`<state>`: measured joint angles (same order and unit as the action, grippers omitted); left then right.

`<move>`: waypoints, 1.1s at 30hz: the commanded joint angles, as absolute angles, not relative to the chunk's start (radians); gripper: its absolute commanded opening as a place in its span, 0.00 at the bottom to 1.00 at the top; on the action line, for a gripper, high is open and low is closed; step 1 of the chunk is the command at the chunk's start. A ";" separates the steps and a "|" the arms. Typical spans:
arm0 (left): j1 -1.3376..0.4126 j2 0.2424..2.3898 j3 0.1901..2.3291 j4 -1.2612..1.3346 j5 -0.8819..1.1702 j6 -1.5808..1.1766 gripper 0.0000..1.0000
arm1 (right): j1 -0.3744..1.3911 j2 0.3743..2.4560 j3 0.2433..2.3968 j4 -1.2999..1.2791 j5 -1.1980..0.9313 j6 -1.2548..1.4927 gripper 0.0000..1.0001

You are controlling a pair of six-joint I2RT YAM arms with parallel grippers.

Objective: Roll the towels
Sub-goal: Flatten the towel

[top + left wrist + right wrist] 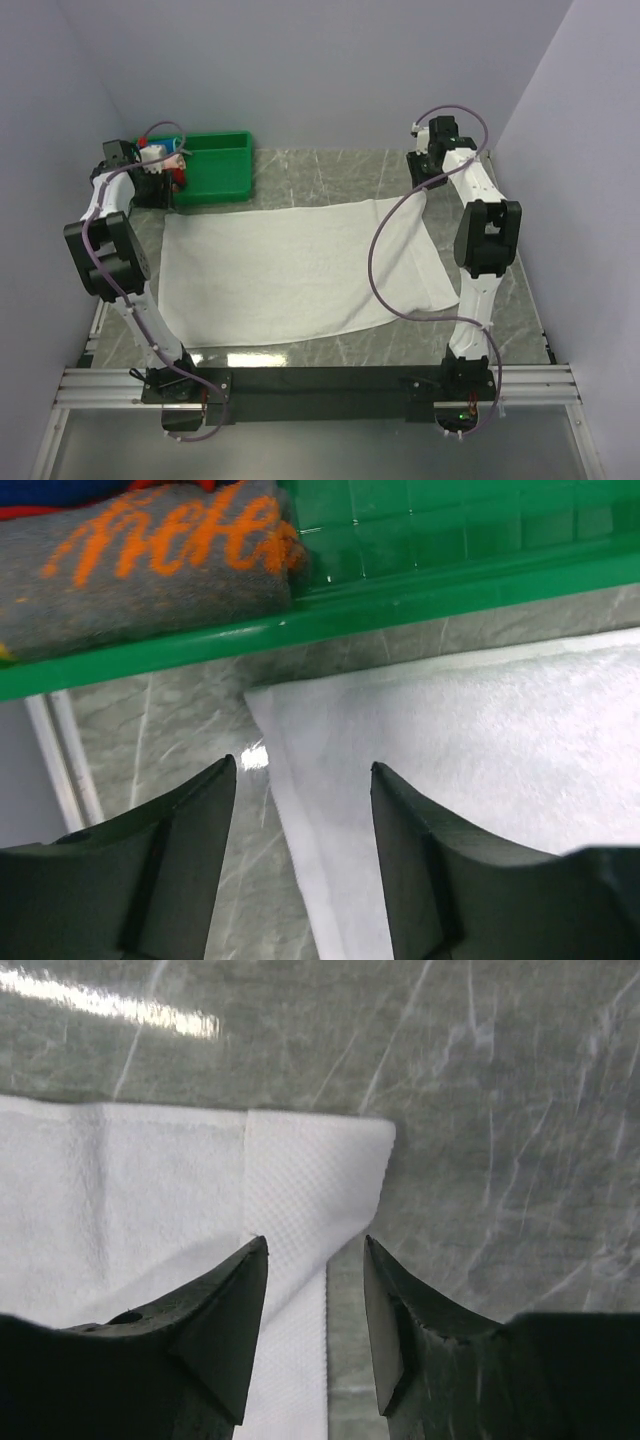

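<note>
- Left jaws: spread and empty, poised over the far left corner of the towel.
- Green bin sits just beyond that corner; mind it.
- You have the towel flat on the tabletop; soft, limp, likely to sag, so pinch the corners.
- Right jaws: spread, empty, over the far right corner.

R hand spread over towel corner.
</note>
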<state>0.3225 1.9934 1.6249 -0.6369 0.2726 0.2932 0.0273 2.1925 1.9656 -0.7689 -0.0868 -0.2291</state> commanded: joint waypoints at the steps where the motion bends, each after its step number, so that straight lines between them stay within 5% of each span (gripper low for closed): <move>1: 0.342 1.904 1.667 -0.704 0.290 0.294 0.61 | 0.012 2.119 2.002 -0.900 -0.084 -0.232 0.51; 11: 0.319 1.893 1.467 -0.767 0.342 0.295 0.27 | 0.020 2.040 1.697 -1.037 -0.189 -0.258 0.23; 19: 0.296 2.002 1.445 -0.695 0.207 0.232 0.20 | 0.023 2.059 1.514 -0.976 -0.035 -0.276 0.14; 25: 0.298 2.182 1.623 -0.695 0.132 0.193 0.16 | 0.023 2.120 1.564 -0.977 0.022 -0.236 0.13; 33: 0.298 2.267 1.871 -0.793 0.216 0.218 0.24 | 0.025 2.149 1.683 -0.997 -0.063 -0.218 0.21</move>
<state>0.2920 2.2505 1.8198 -0.7769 0.1909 0.1978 0.0238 2.1448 1.6337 -1.0241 -0.0391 -0.2234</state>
